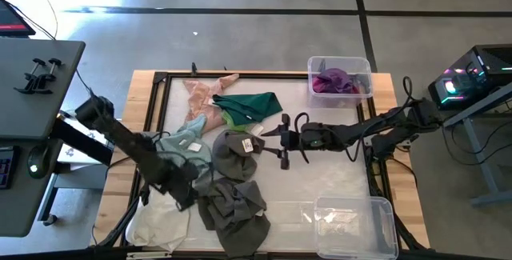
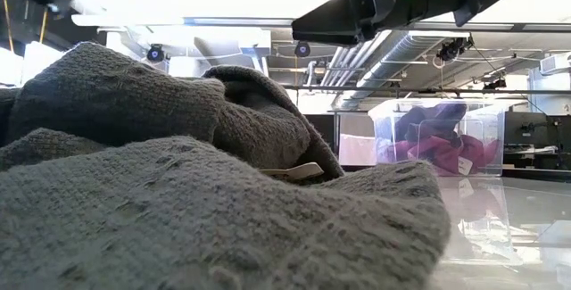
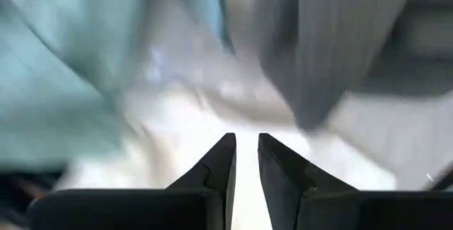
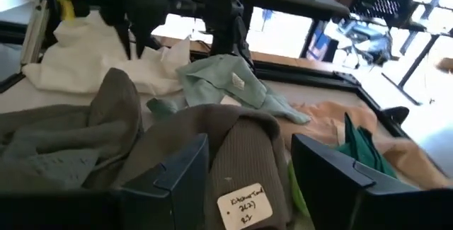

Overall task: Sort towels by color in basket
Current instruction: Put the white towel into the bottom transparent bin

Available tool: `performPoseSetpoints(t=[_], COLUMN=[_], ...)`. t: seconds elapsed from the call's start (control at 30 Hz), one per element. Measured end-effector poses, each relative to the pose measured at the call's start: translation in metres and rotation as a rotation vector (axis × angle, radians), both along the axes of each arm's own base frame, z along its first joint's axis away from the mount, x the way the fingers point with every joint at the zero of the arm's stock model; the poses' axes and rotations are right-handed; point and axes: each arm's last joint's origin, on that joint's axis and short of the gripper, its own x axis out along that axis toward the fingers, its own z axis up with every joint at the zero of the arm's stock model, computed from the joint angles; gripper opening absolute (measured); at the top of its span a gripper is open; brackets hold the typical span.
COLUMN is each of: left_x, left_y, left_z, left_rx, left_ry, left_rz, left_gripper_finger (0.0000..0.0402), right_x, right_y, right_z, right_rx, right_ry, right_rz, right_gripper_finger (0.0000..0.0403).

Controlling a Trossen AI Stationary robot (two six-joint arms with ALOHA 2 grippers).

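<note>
My left end effector (image 3: 242,161) is above the towel pile on the table (image 1: 320,180), fingers nearly together, grasping nothing I can see. My right end effector (image 4: 248,180) hangs released over a grey towel (image 4: 233,152).

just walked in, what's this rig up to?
Two arms are sorting small soft towels into clear plastic bins. The right end effector hovers open over a dark grey towel at mid-table. The left end effector, fingers nearly together, is low by the pale mint towel. Magenta towels sit in the far bin; the near bin is empty.
</note>
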Motion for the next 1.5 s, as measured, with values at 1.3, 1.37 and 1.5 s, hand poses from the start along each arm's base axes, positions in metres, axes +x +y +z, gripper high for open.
performPoseSetpoints(t=[1.3, 1.37, 1.5], left_x=[-0.014, -0.015, -0.007], left_y=[-0.065, -0.061, -0.069], left_z=[-0.079, -0.067, -0.016], left_rx=[0.041, 0.096, 0.097], left_ry=[0.035, 0.033, -0.098], left_rz=[0.254, 0.284, 0.237], left_gripper_finger=[0.0011, 0.0016, 0.0004], right_x=[0.000, -0.001, -0.001], right_y=[-0.007, -0.002, 0.006], right_z=[-0.003, -0.003, -0.003], right_rx=[0.064, 0.065, 0.065], right_ry=[0.012, 0.012, 0.012], right_rz=[0.144, 0.159, 0.183], right_gripper_finger=[0.0197, 0.0197, 0.0197])
